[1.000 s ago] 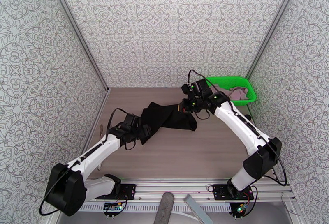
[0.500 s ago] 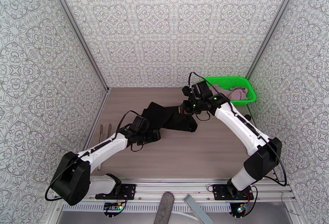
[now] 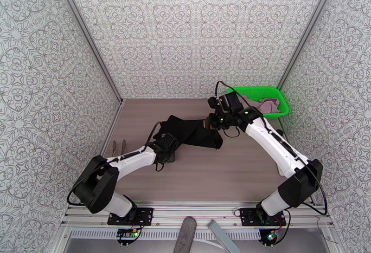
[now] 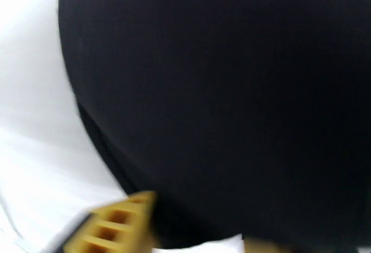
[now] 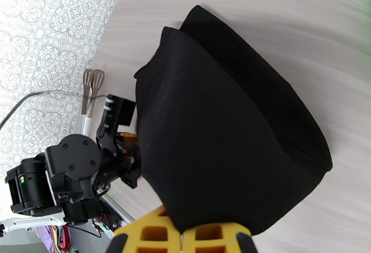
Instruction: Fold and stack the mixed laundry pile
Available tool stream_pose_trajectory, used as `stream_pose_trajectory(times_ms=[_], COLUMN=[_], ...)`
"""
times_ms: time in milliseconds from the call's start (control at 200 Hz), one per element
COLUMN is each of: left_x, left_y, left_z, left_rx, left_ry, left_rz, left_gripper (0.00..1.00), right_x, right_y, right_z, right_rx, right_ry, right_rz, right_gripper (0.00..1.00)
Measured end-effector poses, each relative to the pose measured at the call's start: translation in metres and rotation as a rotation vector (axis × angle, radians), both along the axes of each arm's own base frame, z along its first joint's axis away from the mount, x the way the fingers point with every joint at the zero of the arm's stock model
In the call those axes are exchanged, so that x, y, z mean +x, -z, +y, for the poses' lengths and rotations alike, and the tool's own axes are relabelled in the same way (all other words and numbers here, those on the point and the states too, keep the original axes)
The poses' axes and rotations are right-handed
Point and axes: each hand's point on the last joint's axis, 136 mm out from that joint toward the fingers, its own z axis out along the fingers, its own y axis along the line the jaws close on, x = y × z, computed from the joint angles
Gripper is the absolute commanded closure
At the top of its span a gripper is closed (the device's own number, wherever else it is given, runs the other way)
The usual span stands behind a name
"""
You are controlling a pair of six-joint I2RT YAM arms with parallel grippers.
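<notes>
The black garment lies bunched across the middle of the table, and its smooth cloth crowds the left wrist view. My left gripper is at the garment's near left edge, open at the cloth; its yellow fingers meet that edge. My right gripper is shut on the garment's far right corner, its yellow pads pressed together with black cloth between them. The pink garment lies crumpled in the green basket at the back right.
A pair of metal tongs lies by the left wall, also seen from the right wrist as tongs. Patterned walls close the table on three sides. Bare wood tabletop stretches in front of the garment.
My left gripper swung right along the garment's near edge, went in under the cloth and is still open. My right gripper stayed shut on its corner and shifted slightly right.
</notes>
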Motion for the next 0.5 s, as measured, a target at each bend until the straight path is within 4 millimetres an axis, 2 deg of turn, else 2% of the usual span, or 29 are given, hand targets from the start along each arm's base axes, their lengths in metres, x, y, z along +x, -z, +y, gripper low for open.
stream_pose_trajectory(times_ms=[145,220,300,370,385,395,425,500], left_x=[0.017,0.022,0.025,0.024,0.024,0.023,0.019,0.010], left_y=[-0.035,-0.072,-0.128,-0.193,-0.201,-0.217,-0.245,-0.296], left_z=[0.011,0.018,0.023,0.030,0.031,0.033,0.038,0.052], left_rx=[0.080,0.094,0.068,0.020,0.014,0.000,-0.020,-0.054], left_ry=[-0.032,-0.039,-0.042,-0.042,-0.042,-0.045,-0.047,-0.050], left_rz=[-0.096,-0.165,-0.270,-0.381,-0.394,-0.425,-0.474,-0.559], left_gripper=[1.00,1.00,1.00,1.00,1.00,1.00,1.00,1.00], right_x=[0.000,-0.002,-0.007,-0.013,-0.014,-0.015,-0.018,-0.024], right_y=[-0.008,-0.012,-0.015,-0.020,-0.021,-0.023,-0.029,-0.046], right_z=[-0.006,-0.010,-0.016,-0.021,-0.021,-0.022,-0.024,-0.029], right_rx=[0.009,0.008,-0.006,-0.024,-0.028,-0.027,-0.032,-0.035], right_ry=[0.011,0.013,0.008,-0.001,-0.003,-0.003,-0.006,-0.015], right_rz=[-0.018,-0.027,-0.034,-0.043,-0.043,-0.045,-0.058,-0.097], right_gripper=[1.00,1.00,1.00,1.00,1.00,1.00,1.00,1.00])
